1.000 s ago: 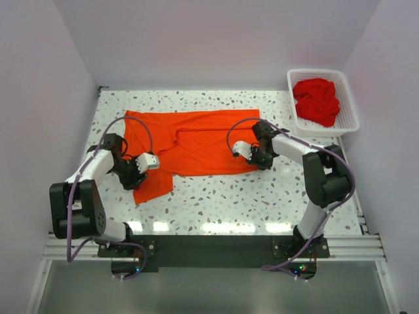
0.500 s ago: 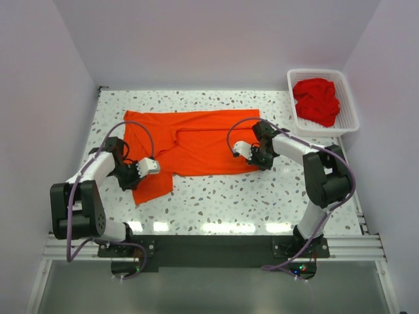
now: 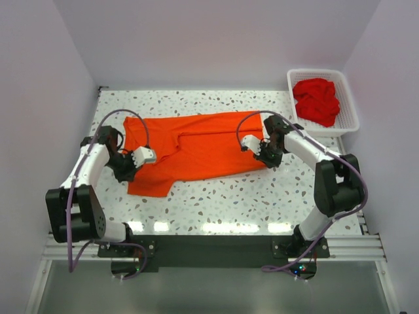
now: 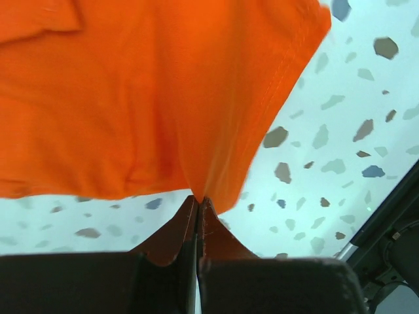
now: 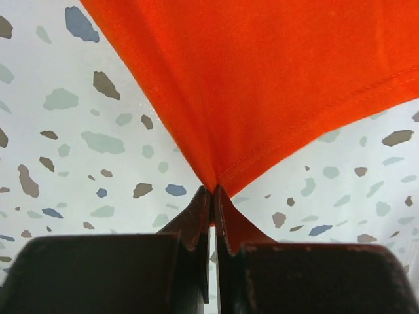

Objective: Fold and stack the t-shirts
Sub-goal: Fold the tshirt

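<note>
Left claw [image 4: 198, 200] and right claw [image 5: 213, 191] are each pinched tight on opposite edges of the orange t-shirt [image 3: 196, 144] on the bench [image 3: 229, 196].

Speckled terrazzo tabletop [image 3: 216, 196] w/ plain pale walls [image 3: 196, 39] on 3 sides, glare near front.

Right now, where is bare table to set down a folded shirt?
The widest bare strip of table lies between its near edge and the orange t-shirt. A narrower one runs behind the shirt, along the back wall. Crowded: the middle under the shirt, and the far right corner with the basket.
</note>
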`<state>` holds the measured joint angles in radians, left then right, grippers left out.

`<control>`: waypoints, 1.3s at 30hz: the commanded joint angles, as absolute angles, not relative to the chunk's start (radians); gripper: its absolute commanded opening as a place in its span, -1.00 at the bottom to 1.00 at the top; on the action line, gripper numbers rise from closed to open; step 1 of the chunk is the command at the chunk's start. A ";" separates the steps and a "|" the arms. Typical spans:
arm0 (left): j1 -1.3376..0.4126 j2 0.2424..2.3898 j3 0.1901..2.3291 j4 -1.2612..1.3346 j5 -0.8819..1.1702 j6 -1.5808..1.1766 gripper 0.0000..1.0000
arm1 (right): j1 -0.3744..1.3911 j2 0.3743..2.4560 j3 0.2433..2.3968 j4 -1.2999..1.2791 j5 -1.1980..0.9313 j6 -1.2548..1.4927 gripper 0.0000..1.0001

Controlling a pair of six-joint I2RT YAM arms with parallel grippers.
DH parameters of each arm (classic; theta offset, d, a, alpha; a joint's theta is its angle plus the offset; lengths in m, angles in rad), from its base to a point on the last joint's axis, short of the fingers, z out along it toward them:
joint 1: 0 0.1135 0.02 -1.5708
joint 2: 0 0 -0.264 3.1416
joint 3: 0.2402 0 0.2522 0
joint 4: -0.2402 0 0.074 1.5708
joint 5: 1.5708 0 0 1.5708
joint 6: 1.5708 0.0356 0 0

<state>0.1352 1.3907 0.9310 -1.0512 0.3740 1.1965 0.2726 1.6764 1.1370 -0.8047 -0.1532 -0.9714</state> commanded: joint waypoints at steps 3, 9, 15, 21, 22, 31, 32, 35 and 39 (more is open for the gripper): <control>0.146 1.468 1.130 -1.129 0.446 1.141 -1.00 | 0.250 1.700 1.270 -0.879 -0.199 -1.008 -1.00; 0.146 1.581 1.278 -1.097 0.465 1.063 -1.00 | 0.241 1.808 1.410 -0.936 -0.201 -1.037 -1.00; 0.147 1.712 1.465 -1.101 0.462 1.019 -1.00 | 0.235 1.907 1.551 -0.991 -0.192 -1.055 -1.00; 0.140 1.840 1.630 -1.120 0.453 1.008 -1.00 | 0.219 1.993 1.647 -1.020 -0.181 -1.058 -1.00; 0.138 1.857 1.650 -1.121 0.453 1.006 -1.00 | 0.216 2.006 1.660 -1.025 -0.179 -1.058 -1.00; 0.126 2.016 1.839 -1.126 0.445 1.020 -1.00 | 0.199 2.111 1.778 -1.040 -0.181 -1.035 -1.00; 0.124 2.025 1.850 -1.124 0.442 1.023 -1.00 | 0.199 2.118 1.792 -1.040 -0.181 -1.032 -1.00; 0.121 2.063 1.890 -1.123 0.436 1.023 -1.00 | 0.198 2.143 1.815 -1.043 -0.179 -1.023 -1.00; 0.109 2.104 1.931 -1.126 0.430 1.029 -1.00 | 0.198 2.169 1.835 -1.039 -0.178 -1.014 -1.00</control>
